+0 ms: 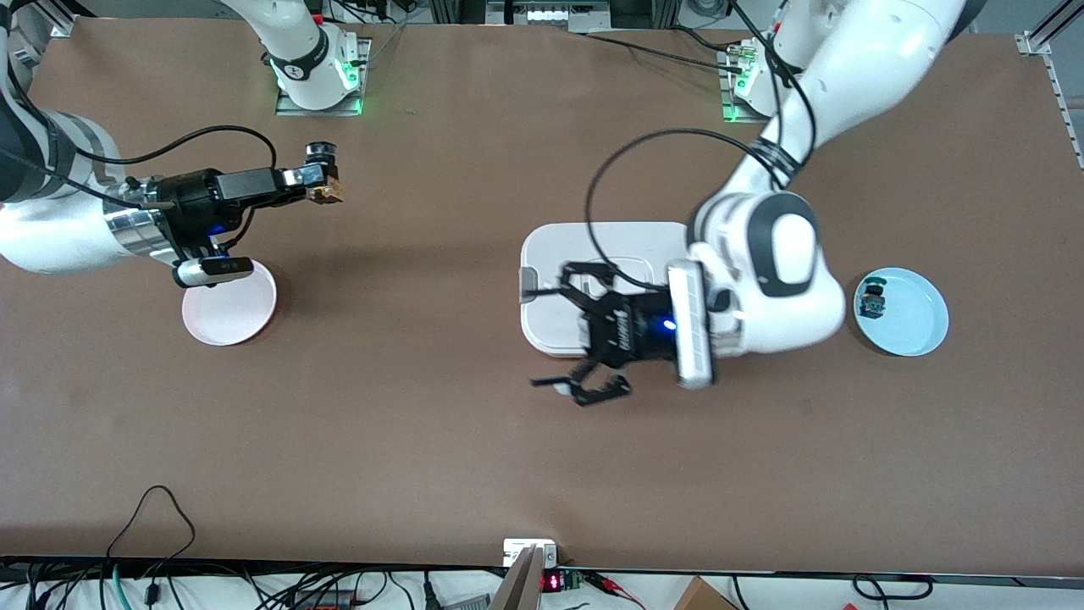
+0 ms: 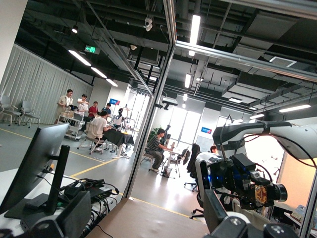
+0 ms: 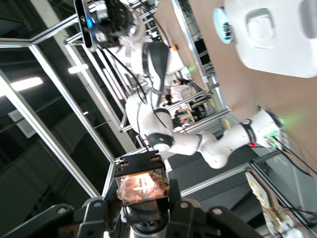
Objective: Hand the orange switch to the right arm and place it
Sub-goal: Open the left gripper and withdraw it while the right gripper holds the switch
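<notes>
Gripping the orange switch [image 1: 325, 193] between its slim black fingers, the right gripper [image 1: 315, 188] hangs above bare table, toward the right arm's end, with its fingers clamped tight on the part. In the right wrist view the switch [image 3: 141, 184] shows as a glowing amber block pinched at the fingertips. A pink plate [image 1: 229, 303] lies on the table nearer the front camera than that gripper, partly under the wrist. The left gripper [image 1: 566, 339] hovers with its wide linked fingers spread apart and holding nothing, over the edge of a white tray [image 1: 603, 241] at the middle of the table. Toward the left arm's end sits a light blue plate [image 1: 910, 318] carrying a small dark part with a blue-green body [image 1: 871, 301].
</notes>
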Controlling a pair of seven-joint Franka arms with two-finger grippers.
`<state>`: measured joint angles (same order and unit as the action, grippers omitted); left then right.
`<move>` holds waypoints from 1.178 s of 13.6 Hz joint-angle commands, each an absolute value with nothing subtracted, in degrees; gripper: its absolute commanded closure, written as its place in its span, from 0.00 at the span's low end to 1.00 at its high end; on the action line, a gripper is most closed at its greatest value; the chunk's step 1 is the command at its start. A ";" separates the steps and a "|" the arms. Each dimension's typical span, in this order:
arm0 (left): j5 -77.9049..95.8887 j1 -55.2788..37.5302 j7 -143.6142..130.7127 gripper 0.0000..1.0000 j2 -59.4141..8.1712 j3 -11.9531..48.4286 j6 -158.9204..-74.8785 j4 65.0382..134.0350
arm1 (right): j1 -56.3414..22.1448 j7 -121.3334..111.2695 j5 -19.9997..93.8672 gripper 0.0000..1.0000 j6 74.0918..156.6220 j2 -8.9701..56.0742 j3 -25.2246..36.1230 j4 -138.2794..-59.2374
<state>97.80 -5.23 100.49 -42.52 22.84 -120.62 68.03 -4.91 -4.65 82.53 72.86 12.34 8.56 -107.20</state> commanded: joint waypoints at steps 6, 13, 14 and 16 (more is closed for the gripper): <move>85.12 10.45 103.62 0.00 -54.23 21.46 -94.86 68.82 | -0.53 -16.68 57.78 0.91 70.22 11.07 8.26 -107.23; 59.01 25.82 103.45 0.00 -53.44 18.46 -93.51 68.12 | -0.53 -35.13 25.45 0.91 79.08 10.02 8.26 -107.23; 54.62 27.06 103.27 0.00 -52.74 18.37 -93.69 67.77 | -0.61 -36.81 19.92 0.91 81.54 10.02 8.26 -107.31; 43.57 27.95 102.92 0.00 -52.47 16.45 -94.39 62.00 | -0.88 -40.33 12.51 0.91 86.72 10.02 8.26 -107.66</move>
<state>51.39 28.40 103.64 -53.98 18.07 -94.15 66.15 -0.82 -37.20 17.78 83.38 11.08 8.67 -107.06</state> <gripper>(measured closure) 0.000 0.586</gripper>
